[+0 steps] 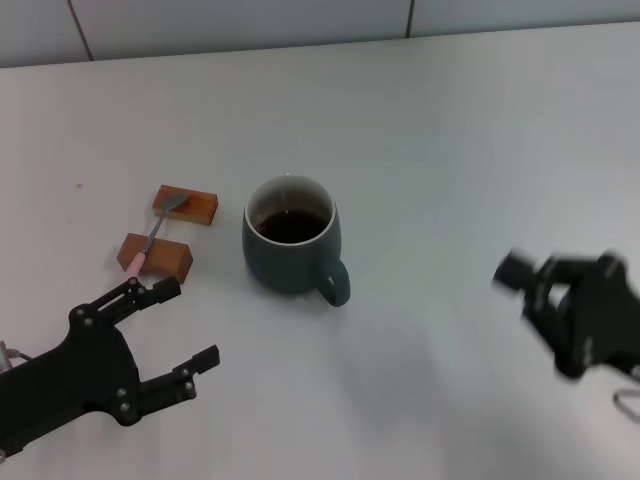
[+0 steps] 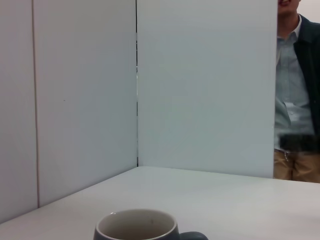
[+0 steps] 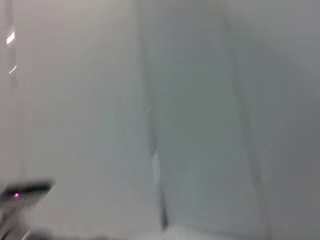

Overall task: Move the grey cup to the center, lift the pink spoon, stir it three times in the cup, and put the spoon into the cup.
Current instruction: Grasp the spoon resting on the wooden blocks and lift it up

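The grey cup [image 1: 290, 248] stands upright near the middle of the white table with dark liquid inside, its handle turned toward the front right. Its rim also shows in the left wrist view [image 2: 135, 227]. The pink spoon [image 1: 155, 236] lies across two brown blocks to the left of the cup, its bowl on the far block and its pink handle end on the near block. My left gripper [image 1: 186, 325] is open and empty, low at the front left, just in front of the near block. My right gripper [image 1: 545, 290] hovers at the right, away from the cup, and is blurred.
The two brown blocks are the far one [image 1: 186, 204] and the near one [image 1: 156, 254]. White partition walls [image 2: 200, 85] stand behind the table. A person [image 2: 298, 100] stands past the partition's edge.
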